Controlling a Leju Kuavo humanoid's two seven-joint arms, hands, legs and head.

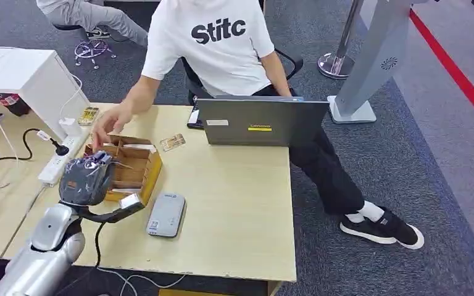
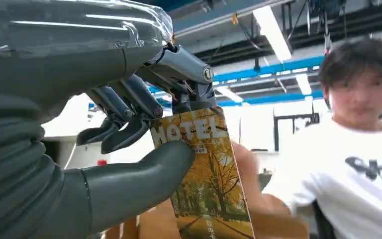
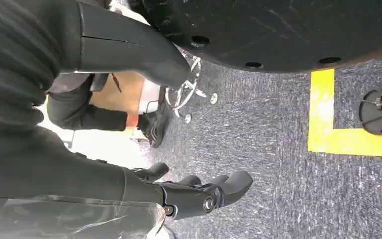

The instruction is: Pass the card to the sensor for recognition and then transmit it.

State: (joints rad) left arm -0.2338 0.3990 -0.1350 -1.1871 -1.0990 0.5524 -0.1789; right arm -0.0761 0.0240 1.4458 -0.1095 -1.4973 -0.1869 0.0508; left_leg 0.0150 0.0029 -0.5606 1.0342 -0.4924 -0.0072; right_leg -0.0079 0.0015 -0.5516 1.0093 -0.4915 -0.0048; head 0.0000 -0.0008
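Op A: Card (image 2: 206,174) sits pinched between thumb and fingers of my left hand (image 1: 86,179), lower left of the head frame, above the wooden box (image 1: 143,169).

Op B: Sensor?

Op A: I judge the grey reader (image 1: 166,214), just right of that hand. Right hand (image 3: 199,194) hangs empty, fingers loosely apart.

left hand (image 2: 129,124) pinching card (image 2: 204,174), right hand (image 3: 199,191) empty
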